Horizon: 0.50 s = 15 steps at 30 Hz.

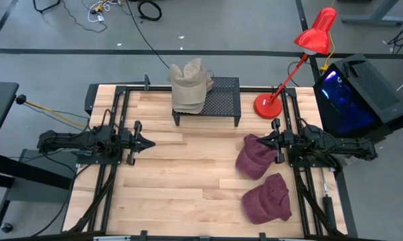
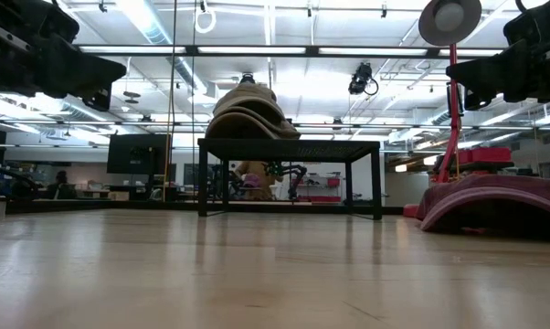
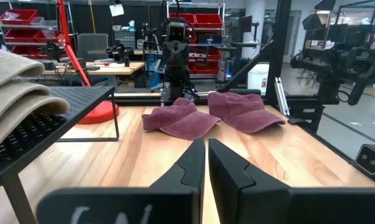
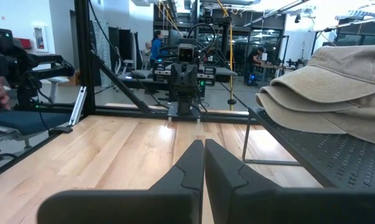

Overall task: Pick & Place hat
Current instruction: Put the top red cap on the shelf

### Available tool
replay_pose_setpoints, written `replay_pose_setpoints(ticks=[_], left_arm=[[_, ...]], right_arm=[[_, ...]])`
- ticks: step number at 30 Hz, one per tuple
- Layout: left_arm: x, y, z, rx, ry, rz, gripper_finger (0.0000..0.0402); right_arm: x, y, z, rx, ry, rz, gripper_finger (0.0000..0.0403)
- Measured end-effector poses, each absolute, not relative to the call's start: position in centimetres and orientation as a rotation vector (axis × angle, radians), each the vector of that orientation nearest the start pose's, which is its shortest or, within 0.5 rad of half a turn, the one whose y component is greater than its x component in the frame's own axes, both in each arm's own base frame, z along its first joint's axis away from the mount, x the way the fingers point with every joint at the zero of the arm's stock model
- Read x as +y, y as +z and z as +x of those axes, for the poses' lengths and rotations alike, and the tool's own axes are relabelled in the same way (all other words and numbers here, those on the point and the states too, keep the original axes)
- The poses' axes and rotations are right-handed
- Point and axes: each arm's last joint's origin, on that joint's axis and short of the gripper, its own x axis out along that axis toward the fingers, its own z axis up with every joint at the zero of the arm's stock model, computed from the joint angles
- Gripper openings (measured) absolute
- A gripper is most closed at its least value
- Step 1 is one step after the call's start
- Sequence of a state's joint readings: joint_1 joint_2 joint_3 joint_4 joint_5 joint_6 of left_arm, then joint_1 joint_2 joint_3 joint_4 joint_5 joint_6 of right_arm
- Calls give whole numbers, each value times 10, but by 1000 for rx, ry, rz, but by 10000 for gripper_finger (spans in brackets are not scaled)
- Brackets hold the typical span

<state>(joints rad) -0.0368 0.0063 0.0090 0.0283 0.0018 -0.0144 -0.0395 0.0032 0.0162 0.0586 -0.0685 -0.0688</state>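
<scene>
My left claw (image 1: 150, 142) hangs above the table (image 1: 181, 194) near its left edge, fingers pressed together with nothing between them. My right claw (image 1: 260, 142) sits near the right edge, fingers likewise closed and empty, its tip just beside the upper maroon hat (image 1: 254, 158).

Two maroon hats lie on the table's right side. One (image 3: 180, 119) is close by my right claw; the other (image 1: 268, 198) lies nearer the front right corner, a little apart from the first.

A stack of tan hats (image 1: 191, 87) rests on the left end of a black perforated stand (image 1: 221, 100) at the middle of the back edge. A red desk lamp (image 1: 268, 106) stands just right of the stand, its base on the table.
</scene>
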Motion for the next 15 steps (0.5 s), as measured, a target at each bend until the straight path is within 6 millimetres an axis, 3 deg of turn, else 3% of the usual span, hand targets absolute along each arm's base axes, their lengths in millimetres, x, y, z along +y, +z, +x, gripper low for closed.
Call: replay_pose_setpoints(ticks=[15], left_arm=[[-4, 171, 97, -60, -44, -15, 30]], right_arm=[[-2, 174, 97, -72, 27, -72, 16]])
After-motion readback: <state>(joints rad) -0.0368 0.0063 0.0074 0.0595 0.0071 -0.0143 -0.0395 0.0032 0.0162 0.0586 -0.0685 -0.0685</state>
